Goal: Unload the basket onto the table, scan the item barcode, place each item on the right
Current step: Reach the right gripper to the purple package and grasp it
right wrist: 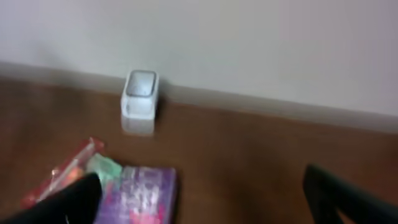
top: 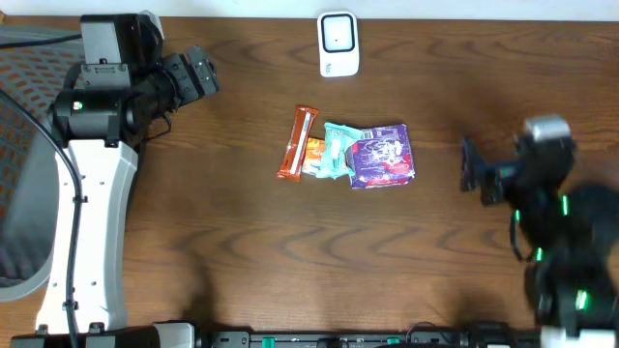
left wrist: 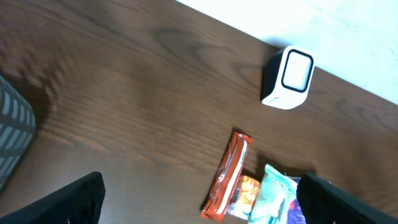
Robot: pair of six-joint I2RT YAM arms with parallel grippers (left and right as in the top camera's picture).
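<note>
1. Bench [top: 242, 242]: dark wood, with a cluster of packets lying at its centre.
2. Orange bar [top: 298, 143]: on the cluster's 9 o'clock side, its long axis running roughly 12 to 6.
3. Teal packet [top: 336, 147]: mid-cluster, just beside the bar.
4. Purple packet [top: 381, 155]: on the 3 o'clock side, overlapping the teal packet.
5. Scanner [top: 338, 43]: stands at 12 o'clock, near the bench edge, apart from the cluster.
6. Left jaws: at 10 o'clock, spread wide and empty, well apart from the cluster.
7. Right jaws: at 3 o'clock, spread wide and empty, high above the table, well away from the purple packet.

Purple packet [top: 381, 157] lies flat mid-table, white scanner [top: 338, 43] stands beyond.
</note>
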